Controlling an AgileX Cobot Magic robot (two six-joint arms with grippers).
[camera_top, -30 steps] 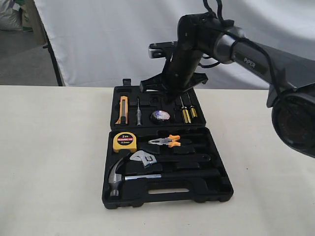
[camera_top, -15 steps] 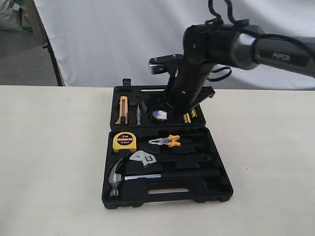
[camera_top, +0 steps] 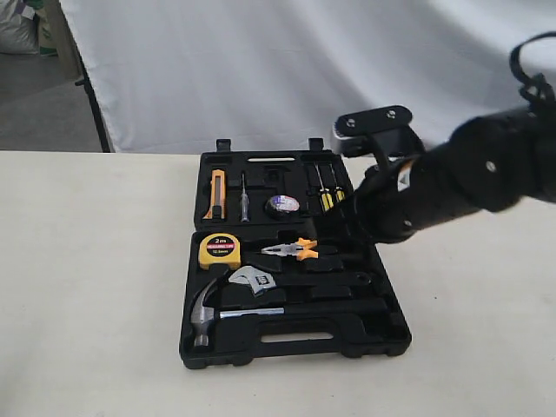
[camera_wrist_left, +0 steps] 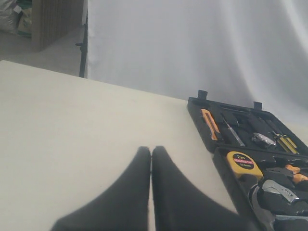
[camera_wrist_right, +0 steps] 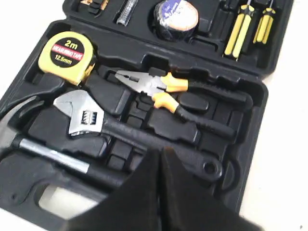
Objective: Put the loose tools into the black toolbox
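Note:
The black toolbox (camera_top: 295,349) lies open on the table. In its near half rest the claw hammer (camera_top: 208,313) and the adjustable wrench (camera_top: 252,280). The dark tape roll (camera_top: 283,204) sits in a recess of the far half. My right arm (camera_top: 434,187) hangs over the case's right edge. The right gripper (camera_wrist_right: 160,152) is shut and empty, well above the case. The wrench jaw (camera_wrist_right: 82,115), hammer shaft (camera_wrist_right: 53,156) and tape roll (camera_wrist_right: 177,17) show there too. My left gripper (camera_wrist_left: 151,150) is shut over bare table, left of the toolbox (camera_wrist_left: 195,108).
A yellow tape measure (camera_top: 220,250) and orange-handled pliers (camera_top: 291,250) lie in the near half. An orange utility knife (camera_top: 216,193) and yellow screwdrivers (camera_top: 329,198) fill the far half. A white backdrop (camera_top: 261,69) hangs behind the table.
My right arm has swung away from above the tape roll, moving right and nearer, and now hangs over the case's right side. The tools have not moved.

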